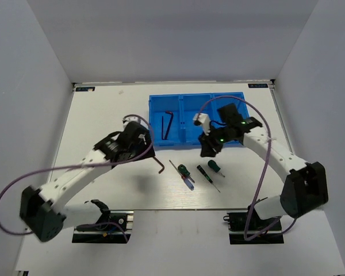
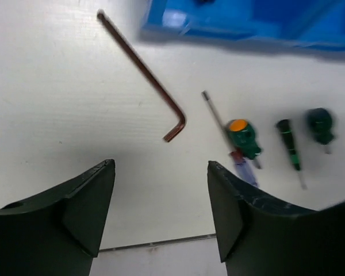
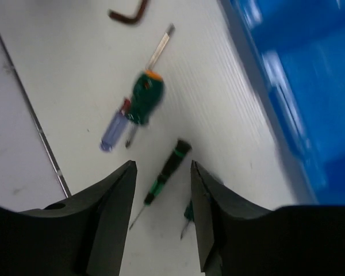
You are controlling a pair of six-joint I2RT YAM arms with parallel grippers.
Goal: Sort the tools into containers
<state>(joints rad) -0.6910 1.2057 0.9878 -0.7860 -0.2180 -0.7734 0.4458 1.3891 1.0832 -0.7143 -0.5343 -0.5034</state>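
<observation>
The blue three-compartment tray (image 1: 195, 117) stands at the back centre, with two dark hex keys (image 1: 167, 123) in its left compartment. A third, brownish hex key (image 1: 159, 164) lies on the table; it also shows in the left wrist view (image 2: 146, 75). To its right lie a green stubby screwdriver (image 1: 184, 170) across a thin blue-handled one (image 1: 188, 181), a slim black-and-green screwdriver (image 1: 206, 174) and another green stubby one (image 1: 214, 167). My left gripper (image 1: 145, 150) is open and empty, just left of the loose hex key. My right gripper (image 1: 209, 148) is open and empty above the slim screwdriver (image 3: 167, 169).
The white table is boxed in by grey walls on three sides. The tray's front wall (image 2: 247, 26) lies just beyond the loose tools. Purple cables loop from both arms. A seam (image 3: 31, 115) runs near the table's front edge.
</observation>
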